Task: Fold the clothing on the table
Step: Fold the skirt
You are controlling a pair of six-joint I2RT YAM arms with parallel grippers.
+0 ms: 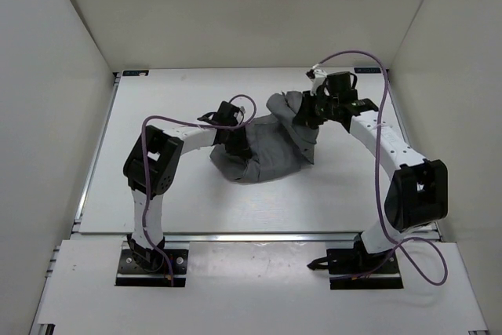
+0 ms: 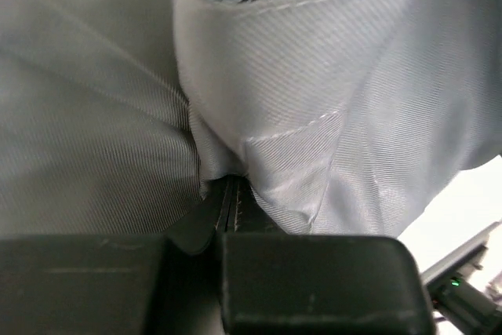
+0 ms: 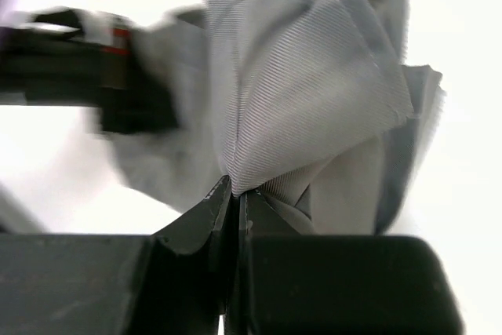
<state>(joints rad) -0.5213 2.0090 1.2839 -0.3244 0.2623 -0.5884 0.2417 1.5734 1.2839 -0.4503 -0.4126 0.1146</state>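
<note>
The clothing (image 1: 271,151), a grey skirt, lies bunched in a heap in the middle of the white table (image 1: 157,100). My left gripper (image 1: 238,145) is at its left side, shut on a fold of the grey fabric (image 2: 314,115), which fills the left wrist view. At the heap's upper right, my right gripper (image 1: 304,113) is shut on a pleated edge of the clothing (image 3: 314,92); its fingertips (image 3: 220,194) pinch the cloth where it fans upward. The left arm's black body (image 3: 86,68) shows blurred behind the cloth in the right wrist view.
White walls (image 1: 47,76) enclose the table on three sides. A metal rail (image 1: 259,234) runs along the near edge, with both arm bases (image 1: 149,260) bolted in front of it. A purple cable (image 1: 382,115) loops along the right arm.
</note>
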